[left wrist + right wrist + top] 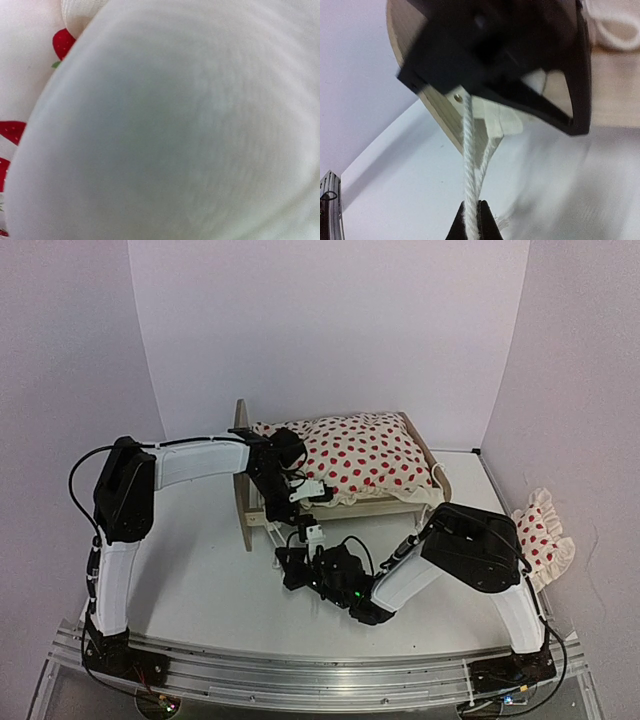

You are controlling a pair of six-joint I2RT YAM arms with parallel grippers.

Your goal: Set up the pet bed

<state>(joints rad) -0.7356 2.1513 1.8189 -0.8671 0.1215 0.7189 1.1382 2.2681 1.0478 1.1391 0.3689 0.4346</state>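
1 table (215, 585), white. 1 pet bed (375, 506), light wood, at the table's middle rear, headboard (243, 475) on the left. 1 red-dotted duvet (360, 455) covers its top. 1 dotted pillow (545, 535) lies at the table's right edge, well apart. 1 white cord (470, 165) by the headboard, pinched in the closed right claw (472, 222). Left claw (300, 490) at the duvet's near-left corner. Fabric blocks its camera, so I cannot tell its opening.

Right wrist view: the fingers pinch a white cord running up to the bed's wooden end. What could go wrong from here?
1. The right gripper, shut on the white cord, may drag the duvet askew if it pulls hard, since the cord seems fixed to the duvet's corner.
2. The left gripper sits right beside it at the duvet edge, so the arms could collide.
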